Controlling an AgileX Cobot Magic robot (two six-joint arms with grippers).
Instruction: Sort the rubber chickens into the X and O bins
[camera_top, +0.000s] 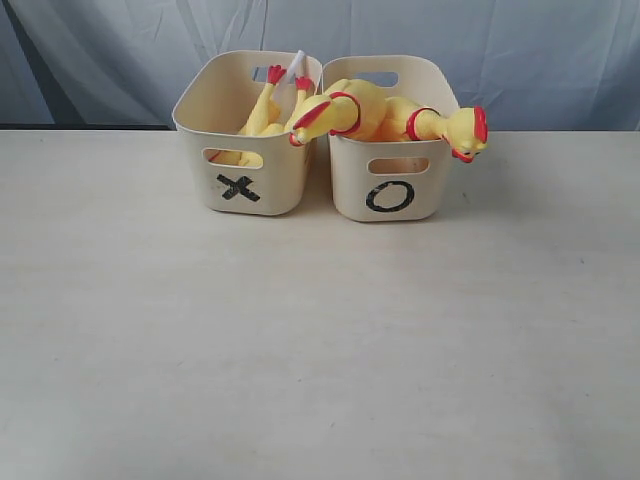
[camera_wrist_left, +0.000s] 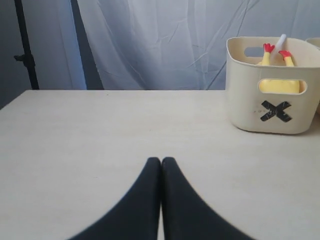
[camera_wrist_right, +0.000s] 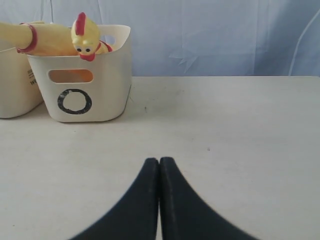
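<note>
Two cream bins stand side by side at the back of the table. The X bin (camera_top: 240, 190) (camera_wrist_left: 272, 110) holds a yellow rubber chicken (camera_top: 262, 115) (camera_wrist_left: 277, 86), red feet sticking up. The O bin (camera_top: 390, 195) (camera_wrist_right: 75, 102) holds two chickens. One chicken (camera_top: 455, 128) (camera_wrist_right: 85, 35) hangs its head over the bin's right rim. The other chicken (camera_top: 335, 110) leans its head across toward the X bin. My left gripper (camera_wrist_left: 161, 161) and right gripper (camera_wrist_right: 159, 160) are both shut on nothing, well above bare table, well short of the bins. Neither arm shows in the exterior view.
A pale blue cloth backdrop (camera_top: 520, 50) hangs behind the table (camera_top: 320, 350). A dark stand (camera_wrist_left: 25, 45) rises past the table's far edge in the left wrist view. A thin white stick (camera_top: 295, 65) pokes out of the X bin.
</note>
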